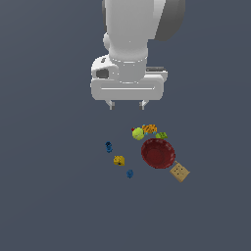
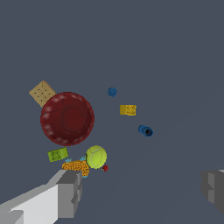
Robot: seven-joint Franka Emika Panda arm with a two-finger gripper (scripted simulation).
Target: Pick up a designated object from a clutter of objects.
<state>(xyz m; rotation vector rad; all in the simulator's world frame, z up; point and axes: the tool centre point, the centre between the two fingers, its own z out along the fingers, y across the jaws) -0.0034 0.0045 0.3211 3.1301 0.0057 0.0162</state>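
Observation:
The designated object, a small dark-blue elongated piece with knobby ends (image 1: 108, 146), lies on the grey floor at the clutter's edge on the exterior view's left; it also shows in the wrist view (image 2: 145, 130). The clutter holds a dark red bowl (image 1: 158, 153), a yellow-green ball (image 1: 138, 133), an orange piece (image 1: 149, 129), a green bit (image 1: 161, 135), a yellow block (image 1: 119, 160), a tan dotted square (image 1: 180, 172) and a rounder blue piece (image 1: 130, 173). My gripper (image 1: 127, 105) hangs open and empty well above the clutter, touching nothing. Its fingers (image 2: 70, 192) stand wide apart.
In the wrist view the red bowl (image 2: 67, 118) sits beside the tan square (image 2: 42, 92), the ball (image 2: 96, 156), the orange piece (image 2: 76, 166) and the green bit (image 2: 57, 155). The yellow block (image 2: 127, 110) and the round blue piece (image 2: 112, 92) lie apart. Bare grey floor surrounds everything.

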